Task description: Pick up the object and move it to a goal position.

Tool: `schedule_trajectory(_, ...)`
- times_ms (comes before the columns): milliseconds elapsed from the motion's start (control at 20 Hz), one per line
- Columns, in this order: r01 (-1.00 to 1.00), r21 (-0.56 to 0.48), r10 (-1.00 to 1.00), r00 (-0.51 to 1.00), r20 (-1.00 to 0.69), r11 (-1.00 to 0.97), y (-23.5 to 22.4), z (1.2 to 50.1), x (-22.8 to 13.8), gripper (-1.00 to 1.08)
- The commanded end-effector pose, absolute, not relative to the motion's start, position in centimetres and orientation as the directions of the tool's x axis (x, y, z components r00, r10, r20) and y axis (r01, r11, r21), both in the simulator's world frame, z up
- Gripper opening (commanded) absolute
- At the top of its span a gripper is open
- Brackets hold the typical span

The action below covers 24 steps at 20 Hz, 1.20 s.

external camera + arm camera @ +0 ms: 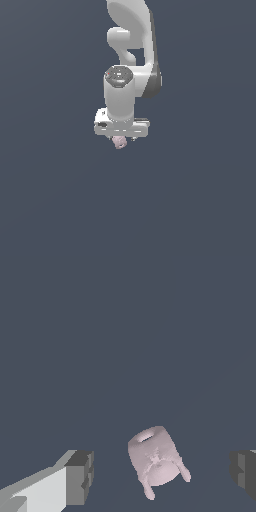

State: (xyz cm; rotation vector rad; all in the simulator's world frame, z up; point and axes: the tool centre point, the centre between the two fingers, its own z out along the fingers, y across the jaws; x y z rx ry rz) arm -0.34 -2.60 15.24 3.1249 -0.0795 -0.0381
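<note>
The object [156, 462] is a small pale pink lump, rounded like a stubby barrel, with a smooth flank, a shallow oval dimple near one end and a crumpled, bumpy face at the other, from which two short nubs stick out. In the wrist view it lies between the two fingers of the gripper [162, 476], apart from both: dark surface [125, 331] shows on either side of it, with more space toward the finger seen only as a dark grey pad [244, 472] at the picture's edge. The other finger is a white, blocky bar ending in a ribbed dark grey pad [80, 476]. The gripper is spread wide, pinching nothing.

In the exterior view the object [119, 142] shows as a tiny pink, lumpy speck just under the gripper [121, 134], peeking out below the white crossbar of the hand. Whether it rests on the surface [50, 200] cannot be told from that view. Above the object, the arm [129, 65] rises as a stack of smooth, glossy white rounded segments with a dark grey cap on the wrist joint and a dark band along one side. The surface around the object is flat, uniform matte slate blue-grey, with no texture or edge visible.
</note>
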Motion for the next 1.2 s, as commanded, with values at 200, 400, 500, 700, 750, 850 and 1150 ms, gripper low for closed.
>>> schedule_trajectory(200,-0.062,0.023,-0.063,0.998,-0.019,-0.998,-3.6,15.6,-0.4,1.00)
schedule_trajectory(400,-0.090,0.038,-0.090,0.996,-0.008,-0.995,-5.5,16.2,-0.4,1.00)
schedule_trajectory(500,-0.097,0.040,-0.097,0.995,-0.007,-0.995,-5.9,16.4,-0.4,1.00)
schedule_trajectory(700,-0.089,0.038,-0.090,0.996,-0.008,-0.995,-5.7,16.2,-0.4,1.00)
schedule_trajectory(750,-0.085,0.038,-0.085,0.996,-0.008,-0.996,-5.7,16.2,-0.5,1.00)
schedule_trajectory(850,-0.071,0.037,-0.072,0.997,-0.008,-0.997,-5.7,16.0,-0.6,1.00)
schedule_trajectory(1150,0.000,0.031,0.000,1.000,-0.009,-1.000,-5.6,14.8,-1.4,1.00)
